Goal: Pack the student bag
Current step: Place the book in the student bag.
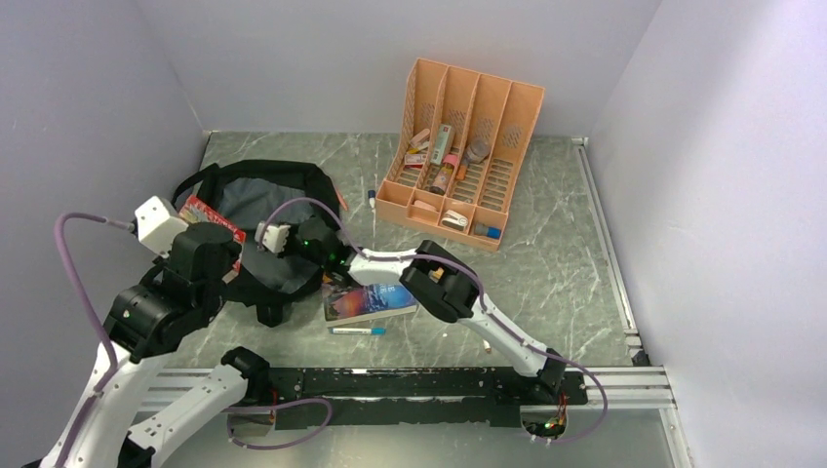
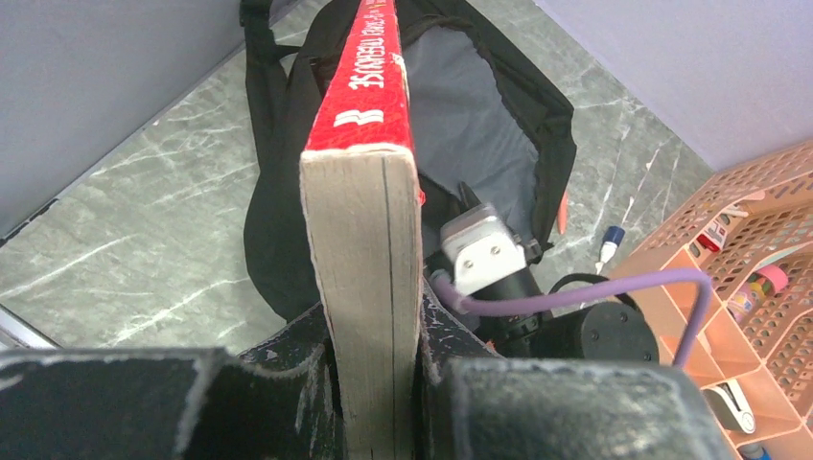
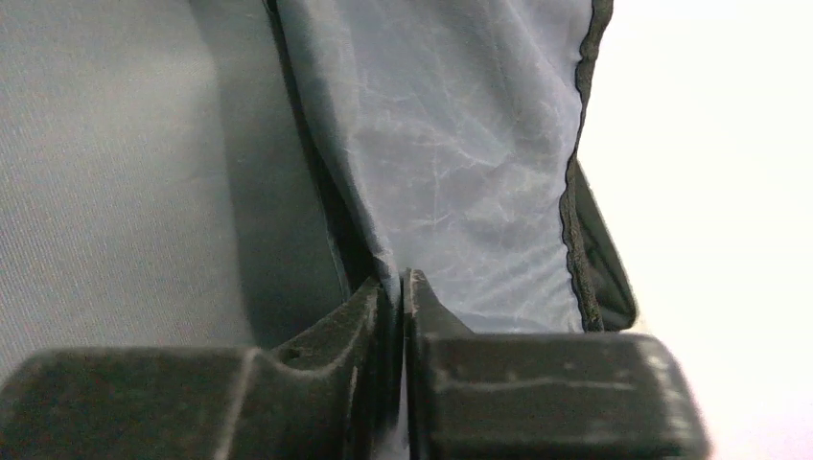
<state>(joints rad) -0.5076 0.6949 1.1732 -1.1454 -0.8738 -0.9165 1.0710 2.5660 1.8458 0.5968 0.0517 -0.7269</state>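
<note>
**Bag.** The bag point(image 1: 255, 198) lies on the left rear part of the table point(image 1: 546, 253), left of the orange organizer point(image 1: 458, 146). Its mouth is open, and we see grey lining inside the black rim. Black straps loop at its rear and near edges.

**Left gripper** point(image 2: 372, 335). We find the jaws clamped on a red book point(image 2: 364, 96). The book stands on edge, with the red spine up and the page block facing the wrist camera. It extends away from the fingers, above the left side of the bag. In the top view it shows at the bag's left rim, just beyond the gripper.

**Right gripper** point(image 3: 401, 287). The fingers are pressed together on a fold of the bag's grey lining. The fold rises from between the fingertips, and a black seam edges the fabric on the right. In the top view this arm reaches in from the right, and its wrist sits over the near right part of the bag.

**Other items.** A second book point(image 1: 369, 300) lies flat just right of the bag's near edge, partly under the right arm. We cannot tell whether it touches the bag. A blue pen point(image 1: 358, 331) lies just in front of this book, apart from it. A marker point(image 1: 372, 196) lies between the bag and the organizer. The organizer's slots hold small items that we cannot identify.
</note>
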